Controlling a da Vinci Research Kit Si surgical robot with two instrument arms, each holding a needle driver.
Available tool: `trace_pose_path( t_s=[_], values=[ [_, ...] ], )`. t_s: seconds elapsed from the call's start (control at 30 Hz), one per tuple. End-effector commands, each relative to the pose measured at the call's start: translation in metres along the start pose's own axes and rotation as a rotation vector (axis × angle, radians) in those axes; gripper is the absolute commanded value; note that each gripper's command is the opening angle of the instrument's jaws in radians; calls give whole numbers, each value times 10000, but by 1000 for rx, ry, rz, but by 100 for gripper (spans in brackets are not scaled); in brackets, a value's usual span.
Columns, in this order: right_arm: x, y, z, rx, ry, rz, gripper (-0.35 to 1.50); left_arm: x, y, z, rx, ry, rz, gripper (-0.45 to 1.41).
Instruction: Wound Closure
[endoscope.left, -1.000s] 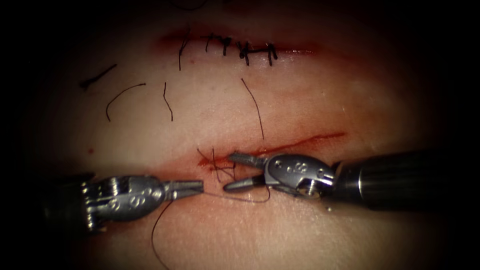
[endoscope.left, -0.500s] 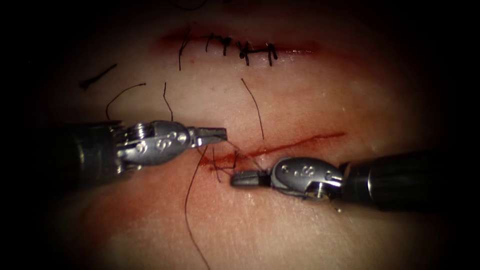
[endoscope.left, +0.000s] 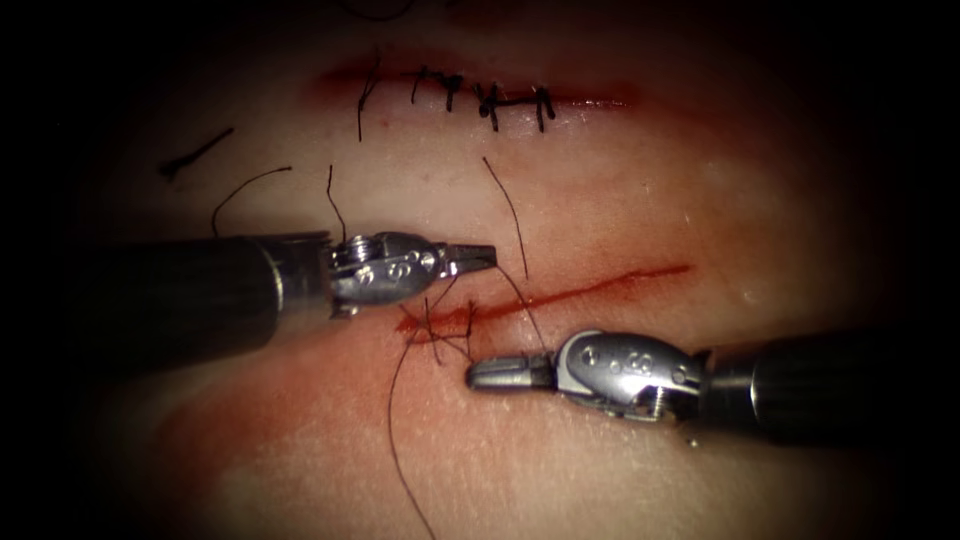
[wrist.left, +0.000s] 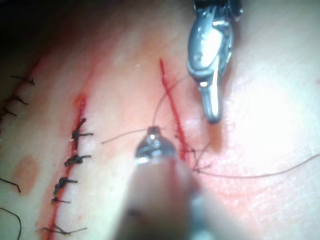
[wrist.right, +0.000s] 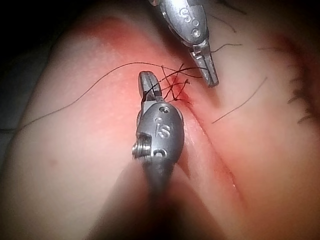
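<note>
Thread (endoscope.left: 400, 420) runs between my two pincers at the left end of the open cut (endoscope.left: 590, 285) in the tissue (endoscope.left: 620, 190), where strands cross in a small tangle (endoscope.left: 440, 335) over red fluid (endoscope.left: 415, 322). My left pincer (endoscope.left: 470, 257) lies just above and left of that tangle, jaws pressed together, with thread leading from its tip down into the crossing strands; it appears to grip the thread, though the exact bite is hard to make out. My right pincer (endoscope.left: 490, 374) sits just below and right of the tangle, jaws together, and a strand climbs from it toward the cut's upper lip; I cannot tell for certain whether it pinches that strand. In the right wrist view, my right pincer (wrist.right: 146, 85) rests beside the knotting strands, while the left pincer (wrist.right: 210, 75) points at them from the far side. In the left wrist view, the right pincer (wrist.left: 212, 112) hangs close to the cut (wrist.left: 172, 115). A long tail of thread trails from the tangle across the tissue toward the near edge. I see no needle. An older stitched cut (endoscope.left: 480, 98) lies well apart, with loose thread ends (endoscope.left: 245, 190) scattered between.
</note>
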Motion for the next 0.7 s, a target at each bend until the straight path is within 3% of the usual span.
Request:
trace_pose_path(
  t_s=[0.03,0.23,0.5,0.7],
  values=[
    [-3,-3,7,-8,29,10,-35,-6,3,12,-4,-3,-5,-45],
    [18,7,6,-93,178,46,-35,-26,14,30,-5,-14,-6,-45],
    [40,25,6,-200,314,99,-35,-25,25,39,-10,-8,-8,-45],
    [39,21,21,-290,327,119,-35,-19,38,37,-11,-8,-7,-45]
  ],
)
